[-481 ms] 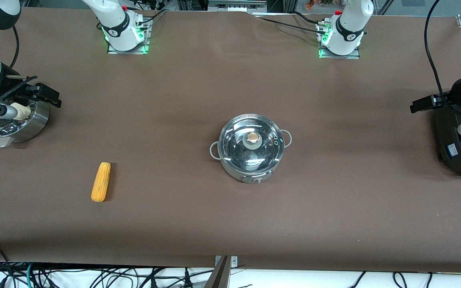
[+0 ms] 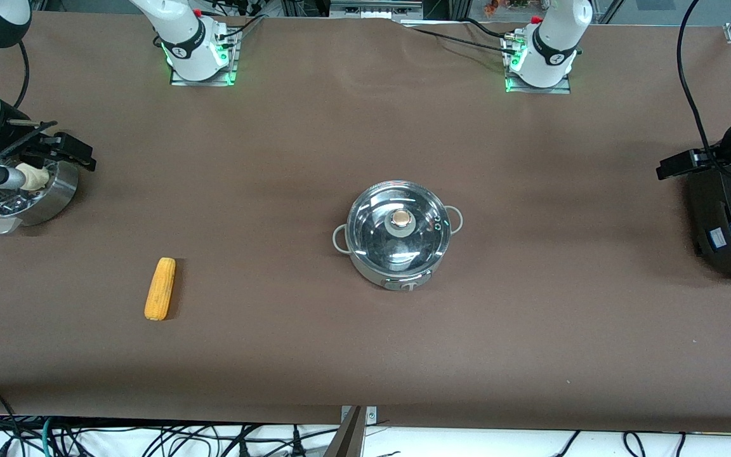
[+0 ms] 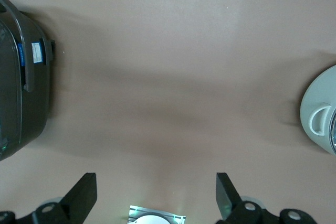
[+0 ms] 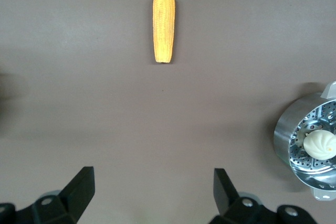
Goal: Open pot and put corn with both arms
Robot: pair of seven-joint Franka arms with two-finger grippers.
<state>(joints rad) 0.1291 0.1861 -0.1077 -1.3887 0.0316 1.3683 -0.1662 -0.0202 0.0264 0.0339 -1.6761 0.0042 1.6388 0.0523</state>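
Note:
The steel pot stands mid-table with its glass lid on; its rim and a loop handle show in the left wrist view. The yellow corn cob lies on the table toward the right arm's end and also shows in the right wrist view. My right gripper hangs over the steamer bowl's edge, open and empty. My left gripper hangs beside the black cooker, open and empty. Both are far from the pot and the corn.
A perforated steel steamer bowl with a white bun stands at the right arm's end. A large black cooker stands at the left arm's end and shows in the left wrist view. Brown table surface lies between them.
The left arm has shifted slightly toward its end of the table, and the right arm has not moved. Pot, lid and corn have not moved.

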